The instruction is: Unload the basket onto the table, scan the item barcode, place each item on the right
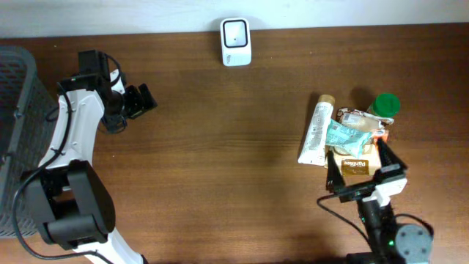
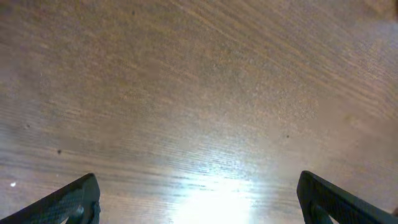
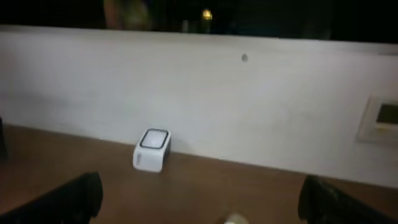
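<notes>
The white barcode scanner (image 1: 235, 42) stands at the table's far edge and also shows in the right wrist view as the same scanner (image 3: 151, 149) against the wall. A pile of items lies at the right: a white tube (image 1: 316, 132), a teal packet (image 1: 344, 136), a brown packet (image 1: 355, 166) and a green-capped bottle (image 1: 385, 105). My right gripper (image 1: 356, 158) is open over the pile's near side, its fingers (image 3: 68, 199) wide apart and holding nothing. My left gripper (image 1: 143, 103) is open at the far left, over bare wood, with its fingers (image 2: 68, 202) spread.
A grey mesh basket (image 1: 15, 95) stands at the left edge beside the left arm. A white wall (image 3: 199, 93) runs behind the table's far edge. Brown wooden tabletop (image 1: 220, 147) lies between the two arms.
</notes>
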